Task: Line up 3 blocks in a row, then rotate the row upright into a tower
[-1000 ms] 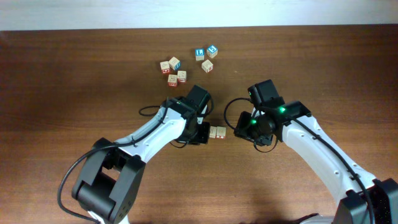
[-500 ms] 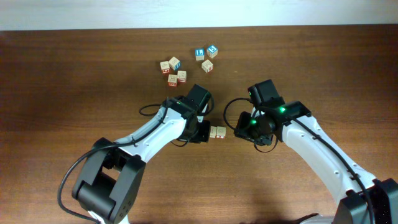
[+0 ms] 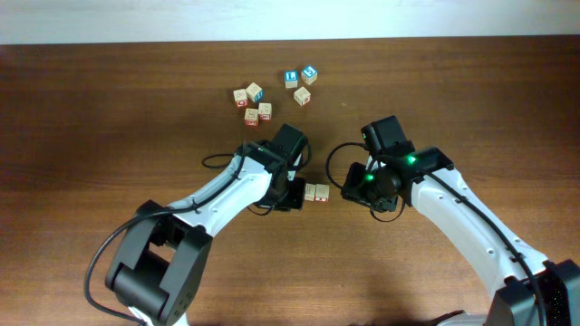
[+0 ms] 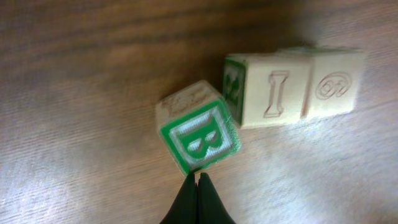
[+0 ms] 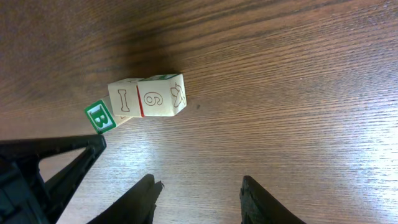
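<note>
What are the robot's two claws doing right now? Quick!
Left gripper: shut, holding nothing, tips right at the green B block.
Right gripper: open, empty, nothing between its fingers.

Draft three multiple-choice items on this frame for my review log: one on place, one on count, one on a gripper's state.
1. Where is the pale wooden cube with the green B face?
A. Stacked on another cube
B. Beside the plain beige wooden I cube, just ahead of the left gripper
C. Between the right gripper's fingers

2. How many cubes lie between the two grippers?
A. One
B. Five
C. Three

3. The right gripper is:
A. Open, empty
B. Shut on a cube
C. Shut on nothing

Answers:
1 B: it sits tilted at the I cube's end.
2 C: B, I and the red-trimmed wooden 6 cube.
3 A: its jaws stand apart over bare wood.
</note>
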You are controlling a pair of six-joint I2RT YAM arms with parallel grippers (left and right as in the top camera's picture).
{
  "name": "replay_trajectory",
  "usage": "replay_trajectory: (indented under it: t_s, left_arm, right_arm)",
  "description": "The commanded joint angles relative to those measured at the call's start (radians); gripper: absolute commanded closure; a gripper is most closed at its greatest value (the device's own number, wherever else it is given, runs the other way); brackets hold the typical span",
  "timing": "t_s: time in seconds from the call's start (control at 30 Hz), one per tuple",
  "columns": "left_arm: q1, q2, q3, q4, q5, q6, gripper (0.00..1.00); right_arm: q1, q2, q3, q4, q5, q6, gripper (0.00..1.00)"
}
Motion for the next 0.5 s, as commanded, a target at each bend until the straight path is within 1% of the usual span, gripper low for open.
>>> replay_trajectory:
  t_s: [0.0, 0.07, 0.1, 0.17, 0.33, 0.47]
  left_arm:
    - [0.002, -0.02, 0.045, -0.038, 0.003, -0.01, 1.0]
    - [0.002, -0.017, 0.038, -0.052, -0.001, -0.019, 1.0]
    - [0.002, -0.016, 0.027, -0.048, -0.016, -0.058, 1.0]
    - [0.002, -0.016, 0.014, -0.045, -0.019, -0.089, 1.0]
    - [-0.039, -0.016, -0.019, -0.033, -0.023, -0.107, 1.0]
    - [-0.042, -0.016, -0.036, -0.008, -0.023, -0.114, 1.0]
  right_arm:
    - [-0.001, 0.003, -0.007, 0.0, 0.01, -0.011, 0.55]
    - [-0.001, 0.003, -0.007, 0.0, 0.014, -0.011, 0.55]
    - [-0.001, 0.003, -0.007, 0.0, 0.018, -0.011, 0.55]
    - [-0.001, 0.003, -0.007, 0.0, 0.018, -0.011, 0.55]
    - [-0.001, 0.003, -0.007, 0.003, 0.018, -0.011, 0.55]
    - [-0.001, 0.003, -0.007, 0.0, 0.017, -0.011, 0.55]
